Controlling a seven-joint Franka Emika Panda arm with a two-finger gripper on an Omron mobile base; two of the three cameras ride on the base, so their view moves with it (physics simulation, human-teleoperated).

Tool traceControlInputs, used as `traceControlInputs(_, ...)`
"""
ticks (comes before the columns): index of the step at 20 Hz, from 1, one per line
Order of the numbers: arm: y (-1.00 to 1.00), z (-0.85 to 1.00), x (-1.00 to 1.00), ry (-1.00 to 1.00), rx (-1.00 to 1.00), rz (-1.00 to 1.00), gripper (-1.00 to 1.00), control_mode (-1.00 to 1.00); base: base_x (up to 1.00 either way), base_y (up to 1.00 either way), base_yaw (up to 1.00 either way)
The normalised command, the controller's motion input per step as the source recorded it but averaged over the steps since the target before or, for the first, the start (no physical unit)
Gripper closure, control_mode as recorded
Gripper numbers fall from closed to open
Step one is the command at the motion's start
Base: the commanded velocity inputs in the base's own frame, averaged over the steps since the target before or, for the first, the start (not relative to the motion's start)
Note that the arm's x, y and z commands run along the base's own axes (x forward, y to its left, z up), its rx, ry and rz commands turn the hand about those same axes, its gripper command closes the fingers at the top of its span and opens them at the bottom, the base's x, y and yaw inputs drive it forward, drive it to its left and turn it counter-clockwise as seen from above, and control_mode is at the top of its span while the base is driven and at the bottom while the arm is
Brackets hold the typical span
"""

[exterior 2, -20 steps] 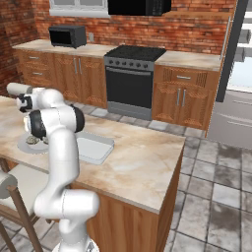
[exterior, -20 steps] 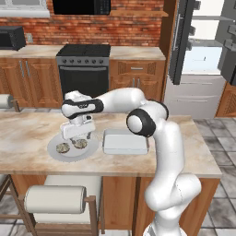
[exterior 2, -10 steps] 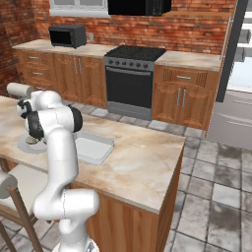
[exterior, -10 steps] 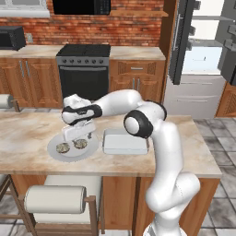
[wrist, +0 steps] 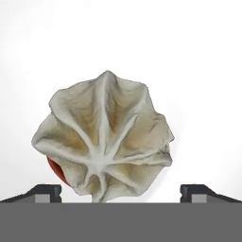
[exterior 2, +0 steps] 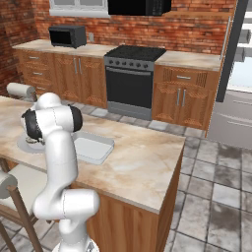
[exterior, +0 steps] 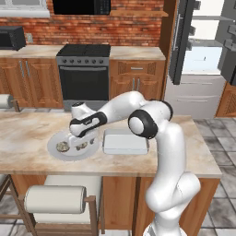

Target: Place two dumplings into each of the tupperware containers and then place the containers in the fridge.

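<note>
On the counter, a round white plate sits at about 9 o'clock from a pale tupperware container. The plate and the container are just beside each other. Two small speckled dumplings lie on the plate, side by side.

The gripper hangs low over the plate, right above the dumpling at 3 o'clock. From the left base view I cannot tell if it touches it.

In the hand view, one dumpling looks very big and close. It is pale tan with folded pleats that meet near its middle. A small red bit peeks out from under it at 8 o'clock. The two dark fingers stand wide apart, one at each side of the dumpling, at 7 o'clock and 5 o'clock. They are spread and are not squeezing it.

In the right base view, the white arm hides most of the plate, and the container lies just past it on the counter.

The fridge stands at 2 o'clock behind the counter, with its dark door swung open and the white inside showing.
</note>
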Motion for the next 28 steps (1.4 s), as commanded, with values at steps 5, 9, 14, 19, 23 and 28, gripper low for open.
traceControlInputs(5,0.0,0.0,0.19,0.0,0.01,0.0,-1.0,-1.0,0.0,0.0,0.0)
traceControlInputs(9,0.04,0.08,0.19,0.0,0.0,0.0,-1.0,-1.0,0.0,0.0,0.0)
traceControlInputs(14,0.05,0.11,0.24,0.0,0.0,0.0,-1.0,-1.0,0.0,0.0,0.0)
traceControlInputs(19,0.16,0.02,0.2,0.0,0.0,0.0,-1.0,-1.0,0.0,0.0,0.0)
traceControlInputs(23,0.25,0.0,0.33,0.0,0.0,0.0,-1.0,-1.0,0.0,0.0,0.0)
traceControlInputs(28,0.14,-0.02,0.14,0.0,0.0,0.0,-1.0,-1.0,0.0,0.0,0.0)
